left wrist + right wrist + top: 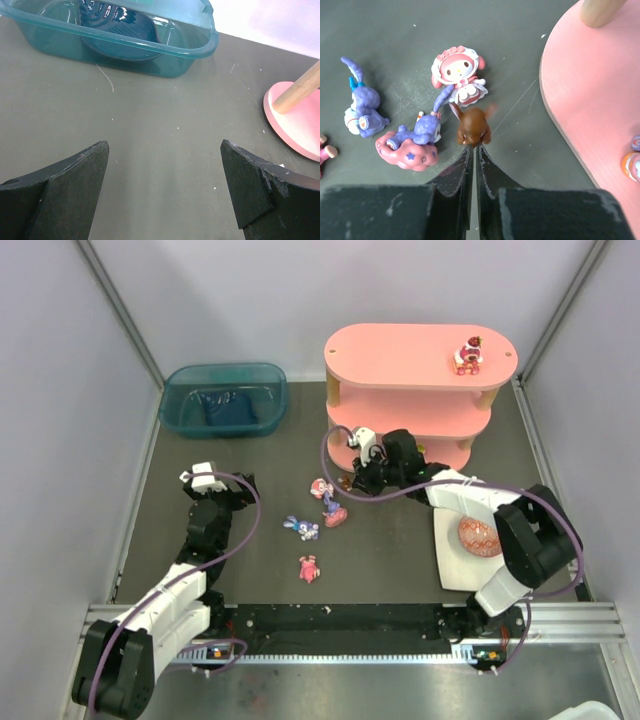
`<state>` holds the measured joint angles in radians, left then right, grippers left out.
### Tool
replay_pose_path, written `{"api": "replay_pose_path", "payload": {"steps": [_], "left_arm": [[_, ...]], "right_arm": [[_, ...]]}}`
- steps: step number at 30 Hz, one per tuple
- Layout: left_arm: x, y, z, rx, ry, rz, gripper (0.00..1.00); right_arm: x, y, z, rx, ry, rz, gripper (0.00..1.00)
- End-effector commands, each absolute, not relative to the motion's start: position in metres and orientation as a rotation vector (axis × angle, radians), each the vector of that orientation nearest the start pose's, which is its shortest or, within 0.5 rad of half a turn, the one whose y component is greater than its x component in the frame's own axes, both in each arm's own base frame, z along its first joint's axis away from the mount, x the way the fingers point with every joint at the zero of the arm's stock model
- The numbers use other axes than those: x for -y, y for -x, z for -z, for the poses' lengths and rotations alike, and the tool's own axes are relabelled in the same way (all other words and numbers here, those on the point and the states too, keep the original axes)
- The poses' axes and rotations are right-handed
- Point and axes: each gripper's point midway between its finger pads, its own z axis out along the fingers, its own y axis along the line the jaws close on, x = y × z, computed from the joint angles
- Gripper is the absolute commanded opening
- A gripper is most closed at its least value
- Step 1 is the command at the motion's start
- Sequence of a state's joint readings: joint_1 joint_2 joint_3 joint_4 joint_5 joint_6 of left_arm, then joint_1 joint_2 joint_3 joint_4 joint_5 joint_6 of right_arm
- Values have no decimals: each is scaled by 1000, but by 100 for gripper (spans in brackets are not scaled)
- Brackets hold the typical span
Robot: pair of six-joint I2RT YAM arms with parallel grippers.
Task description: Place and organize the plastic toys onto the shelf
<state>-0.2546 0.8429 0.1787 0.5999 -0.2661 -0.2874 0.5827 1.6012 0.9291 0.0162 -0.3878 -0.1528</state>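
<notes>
Right pincer [472, 145] pinched together on the thin rear edge of a brown figurine [474, 127], just off the shelf [590, 100] bottom board. Hold looks slight: the toy could twist free and knock the pink-hooded figurine [457, 75], slightly farther from the shelf. Left pincer [165, 165] apart, empty

Seven plastic toys in all. Four lie mid-counter: a pink-and-white figurine [459, 75], a purple cloud figurine [412, 140], a purple-blue bunny [362, 107] and a small pink figurine [309, 568]; a brown figurine [474, 127] is in the right pincer. One red figurine [468, 355] is on the top tier and one half-seen figurine [632, 162] on the bottom board. One three-tier shelf [400, 350] stands at the far edge, one teal bin [225, 400] in the far left corner and one patterned egg [479, 537] by the right edge.
</notes>
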Motion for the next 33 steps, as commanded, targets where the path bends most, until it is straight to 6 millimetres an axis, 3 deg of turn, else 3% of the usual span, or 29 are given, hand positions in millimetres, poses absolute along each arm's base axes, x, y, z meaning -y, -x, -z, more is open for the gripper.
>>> {"api": "replay_pose_path", "payload": {"steps": [1,5,9,15,16,18,20,21,22,25,30,33], "left_arm": [[48,-321,-172,-1556,238,227,99],[48,-321,-171,-1559,238,226,99],[48,-321,-171,-1557,239,228,99],[48,-321,-171,-1557,241,229,99],[48,-321,-171,-1559,239,230,99],[48,-321,-171,-1558,242,230,99],[47,-321,-172,-1554,243,230,99],[47,-320,-170,-1558,244,230,99],[47,-320,-170,-1558,244,230,99],[47,-321,-171,-1555,243,229,99],[47,-321,-171,-1555,242,230,99],[47,-321,-171,-1557,242,228,99]], "right_arm": [[-284,-318,-118,-1980,932,-668,0],[-276,-310,-128,-1991,871,-669,0],[-267,-298,-152,-1939,812,-683,0],[-258,-300,-150,-1973,767,-624,0],[-255,-299,-137,-2012,809,-592,0],[-256,-306,-138,-2034,810,-570,0],[-260,-306,-133,-2054,825,-577,1],[-261,-306,-132,-2055,824,-579,5],[-264,-306,-131,-2052,825,-584,15],[-271,-302,-126,-2048,847,-587,23],[-293,-287,-124,-2022,900,-571,31],[-310,-276,-132,-1988,928,-602,34]]}}
